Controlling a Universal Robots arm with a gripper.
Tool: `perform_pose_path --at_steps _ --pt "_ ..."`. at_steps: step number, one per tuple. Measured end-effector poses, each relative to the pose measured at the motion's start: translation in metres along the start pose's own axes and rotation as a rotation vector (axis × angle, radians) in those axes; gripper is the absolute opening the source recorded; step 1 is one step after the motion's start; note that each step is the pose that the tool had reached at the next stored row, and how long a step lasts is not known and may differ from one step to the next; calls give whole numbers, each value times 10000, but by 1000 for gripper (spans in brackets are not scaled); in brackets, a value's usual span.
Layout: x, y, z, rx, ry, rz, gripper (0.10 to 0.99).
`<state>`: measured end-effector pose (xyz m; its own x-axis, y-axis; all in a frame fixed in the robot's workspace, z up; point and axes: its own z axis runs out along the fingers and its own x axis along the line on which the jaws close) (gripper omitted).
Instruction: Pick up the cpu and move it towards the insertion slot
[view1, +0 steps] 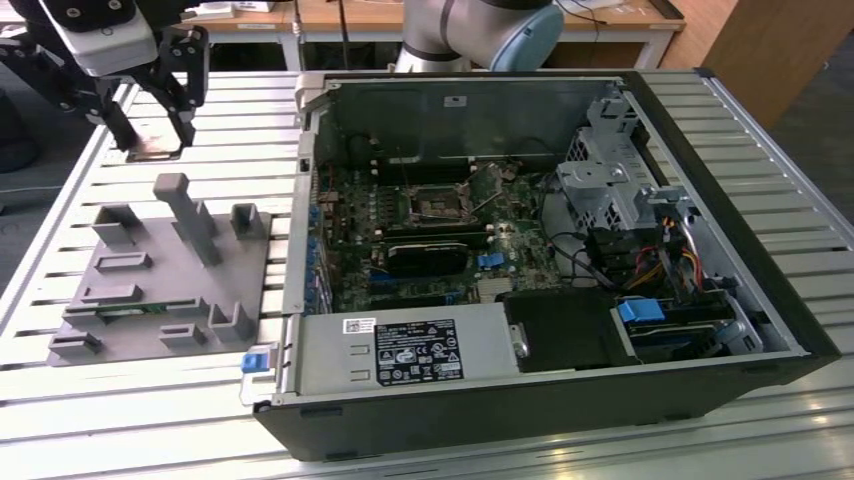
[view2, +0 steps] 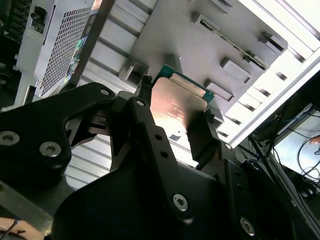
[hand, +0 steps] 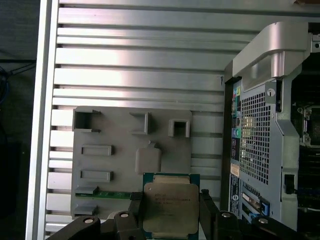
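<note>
My gripper (view1: 154, 135) hangs above the slatted table at the exterior view's far left, beyond the grey tray (view1: 147, 285). It is shut on the cpu (view1: 155, 152), a flat square chip with a silvery top and a green rim. Both wrist views show the cpu (hand: 170, 210) (view2: 177, 112) pinched at two opposite edges between the black fingers (hand: 136, 206) (view2: 145, 85), held clear above the tray (hand: 125, 135). The insertion slot (view1: 438, 203), a square socket with a metal frame and a dark centre, lies on the green board inside the open computer case, well towards the exterior view's right of the gripper.
The tray (view2: 200, 45) has upright posts and pockets, and a narrow green memory stick (view1: 134, 310) (hand: 107, 195) lies in one. The open computer case (view1: 721, 200) has tall walls, a power supply (view1: 407, 352), a drive cage and cables. The arm's base (view1: 474, 35) stands behind the case.
</note>
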<state>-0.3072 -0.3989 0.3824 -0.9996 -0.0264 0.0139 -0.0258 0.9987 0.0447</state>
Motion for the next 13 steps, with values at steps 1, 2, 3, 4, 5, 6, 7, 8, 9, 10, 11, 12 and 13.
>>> perform_pose_path --at_steps 1,2,3,4,5,6,7,8,9,10,11,12,13 --pt "-13 0 0 0 0 1 533" --pt "-25 0 0 0 -1 1 533" --pt "-38 1 0 0 0 0 533" --pt "-51 1 -1 0 0 0 533" --pt "-64 1 -1 0 0 0 533" --pt "-77 1 -1 0 0 0 533" --pt "-112 2 -2 0 1 0 533" --pt "-125 3 -2 1 0 0 533" --pt "-137 5 -2 0 1 0 533" --pt "-149 8 -1 0 -1 0 533" --pt "-161 12 -1 0 -1 0 533" --pt "-173 16 0 0 -1 0 533" --pt "-186 19 0 0 -1 0 533"
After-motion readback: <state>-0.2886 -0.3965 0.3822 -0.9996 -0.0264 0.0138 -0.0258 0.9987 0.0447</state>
